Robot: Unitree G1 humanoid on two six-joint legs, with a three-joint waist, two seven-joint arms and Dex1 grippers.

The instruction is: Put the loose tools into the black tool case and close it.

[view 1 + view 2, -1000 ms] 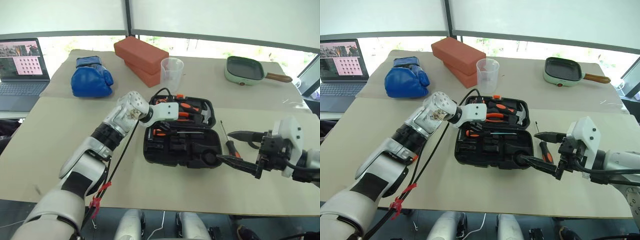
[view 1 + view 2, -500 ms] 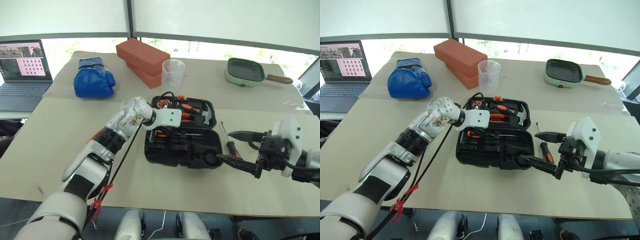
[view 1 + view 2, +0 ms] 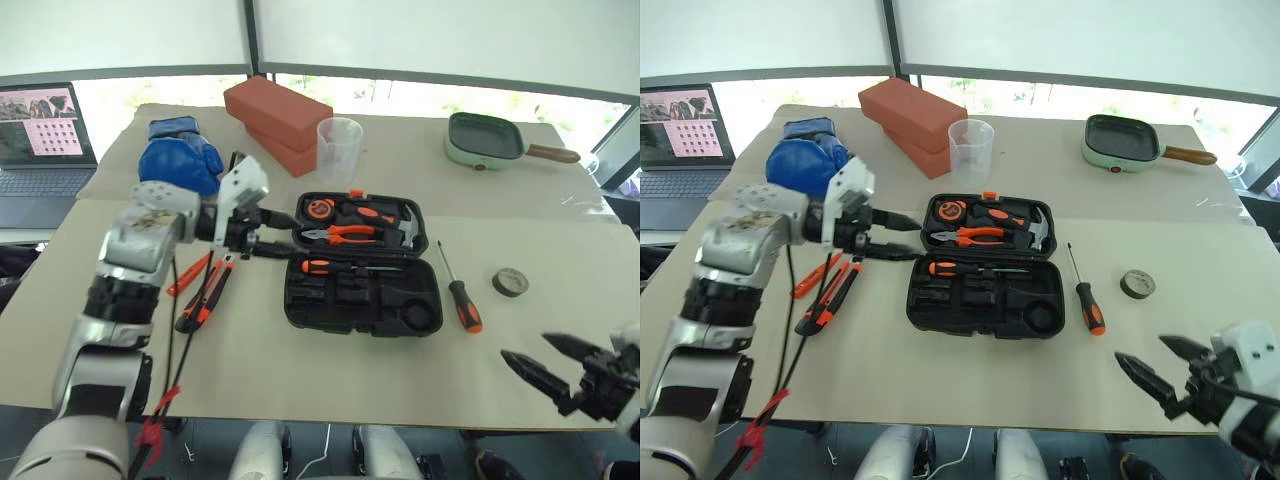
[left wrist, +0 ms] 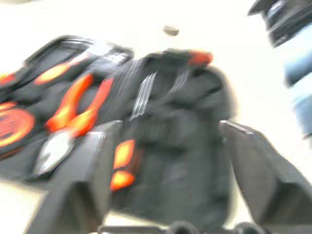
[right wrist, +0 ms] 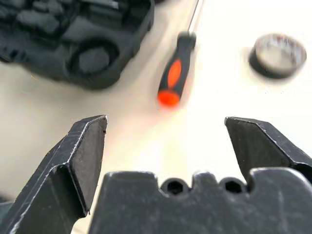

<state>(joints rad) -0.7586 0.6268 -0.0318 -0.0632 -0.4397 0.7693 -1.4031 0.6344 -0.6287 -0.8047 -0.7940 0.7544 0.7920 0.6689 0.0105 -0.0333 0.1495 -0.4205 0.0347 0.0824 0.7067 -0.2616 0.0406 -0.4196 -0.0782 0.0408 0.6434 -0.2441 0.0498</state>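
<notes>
Loading step unfinished: black tool case [image 3: 360, 262] lies open; both hands, left hand [image 3: 268, 235] and right hand [image 3: 543, 366], released and empty. Screwdriver [image 3: 462, 297] ahead of right hand needs grasping next.

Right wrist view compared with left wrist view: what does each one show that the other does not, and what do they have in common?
Right wrist view, not the left one: the open right hand. Left wrist view, not the right one: the orange-handled pliers seated in the case, and the open left hand. Shared: the black tool case, lying open, a loose screwdriver lying on the table beside the case, and a roll of tape.
</notes>
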